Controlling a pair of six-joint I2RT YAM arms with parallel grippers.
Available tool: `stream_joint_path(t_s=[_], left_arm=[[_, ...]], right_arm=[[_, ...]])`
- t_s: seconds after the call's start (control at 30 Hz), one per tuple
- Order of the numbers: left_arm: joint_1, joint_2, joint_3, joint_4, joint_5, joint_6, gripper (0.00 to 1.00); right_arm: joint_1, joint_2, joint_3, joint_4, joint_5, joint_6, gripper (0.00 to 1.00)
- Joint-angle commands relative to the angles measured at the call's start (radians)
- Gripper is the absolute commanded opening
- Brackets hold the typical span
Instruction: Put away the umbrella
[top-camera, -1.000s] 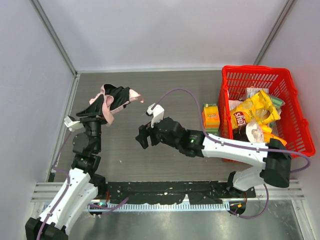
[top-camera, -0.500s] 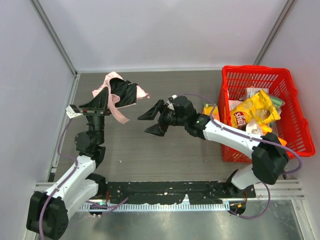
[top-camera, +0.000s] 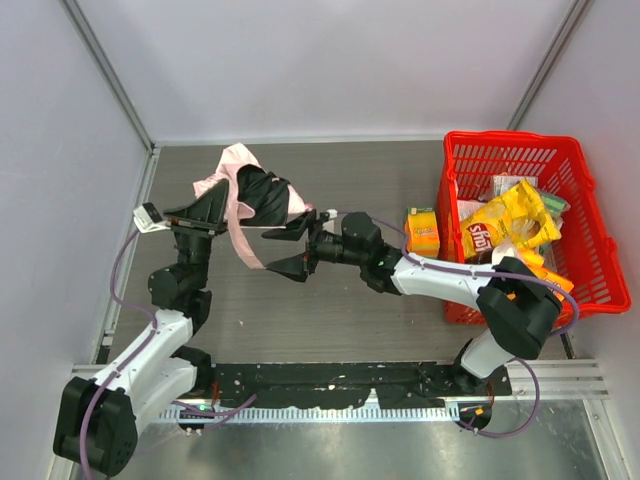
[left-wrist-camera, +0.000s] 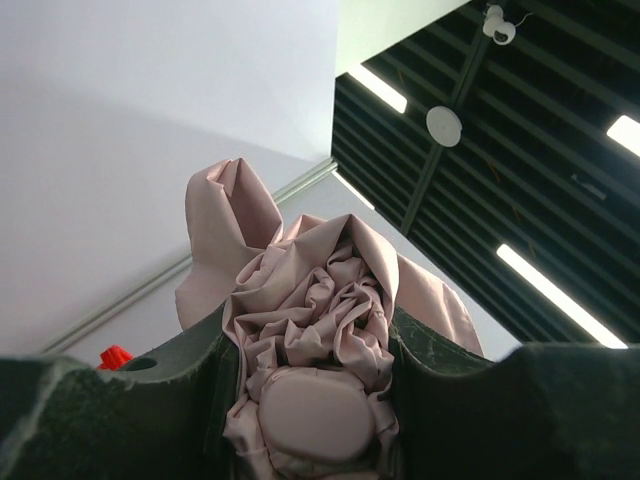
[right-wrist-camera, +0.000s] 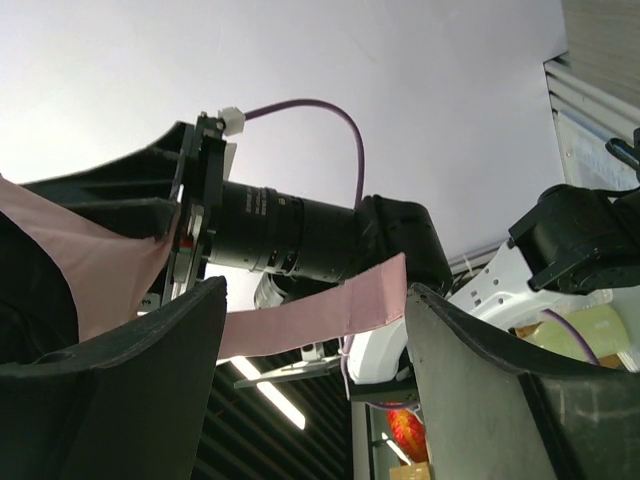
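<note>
The umbrella is a crumpled pale pink bundle with dark parts, held up over the left of the table. My left gripper is shut on it. In the left wrist view the pink fabric fills the space between the fingers. Its narrow pink strap hangs down from the bundle. My right gripper is open and points left at the strap. In the right wrist view the strap spans the gap between the open fingers, untouched, with its free end by the right finger.
A red basket stands at the right with a yellow chip bag and other packets inside. An orange carton stands just left of the basket, beside my right forearm. Grey walls close in the table on the left, back and right.
My right gripper swung up and left from the table's middle and now brackets the hanging strap. My left gripper tilted the umbrella toward the right.
</note>
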Motion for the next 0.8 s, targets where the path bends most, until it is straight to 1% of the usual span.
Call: stream_joint_path(t_s=[0.0,0.07,0.13,0.17,0.2,0.27,0.3,0.37,0.43,0.5,0.53,0.57,0.6,0.63,0.77], left_arm=[[0.002,0.005,0.064,0.14,0.049,0.058,0.0],[0.0,0.017,0.075,0.139,0.096,0.058,0.0],[0.002,0.029,0.078,0.155,0.104,0.058,0.0],[0.002,0.034,0.079,0.165,0.101,0.058,0.0],[0.002,0.037,0.078,0.167,0.095,0.058,0.0],[0.002,0.042,0.067,0.169,0.069,0.042,0.0],[0.002,0.046,0.065,0.175,0.062,0.042,0.0],[0.002,0.054,0.07,0.175,0.062,0.05,0.0],[0.002,0.063,0.082,0.181,0.062,0.064,0.0],[0.0,0.078,0.091,0.198,0.062,0.068,0.0],[0.002,0.089,0.098,0.202,0.029,0.065,0.0],[0.002,0.1,0.105,0.204,0.033,0.065,0.0],[0.002,0.115,0.114,0.207,0.041,0.064,0.0],[0.002,0.126,0.121,0.218,0.044,0.061,0.0],[0.011,0.147,0.105,0.255,0.013,0.045,0.0]], right_arm=[[0.013,-0.006,0.034,0.082,-0.001,0.372,0.77],[0.016,-0.007,0.025,0.078,-0.027,0.36,0.77],[0.019,-0.005,0.005,0.095,-0.038,0.381,0.76],[0.022,-0.003,0.002,0.126,-0.031,0.387,0.73],[0.022,-0.003,0.006,0.124,-0.037,0.374,0.73],[0.024,-0.009,0.0,0.1,-0.061,0.332,0.72],[0.028,-0.017,-0.006,0.057,-0.064,0.318,0.72],[0.031,-0.034,-0.046,0.039,-0.066,0.304,0.73],[0.031,-0.034,-0.084,0.109,-0.048,0.332,0.73],[0.028,-0.019,-0.077,0.143,-0.047,0.341,0.73],[0.031,-0.005,-0.072,0.143,-0.058,0.335,0.73],[0.031,0.004,-0.065,0.144,-0.064,0.335,0.74],[0.031,0.019,-0.064,0.16,-0.06,0.353,0.74],[0.031,0.032,-0.066,0.219,-0.057,0.378,0.74],[0.031,0.078,-0.068,0.31,-0.044,0.445,0.74]])
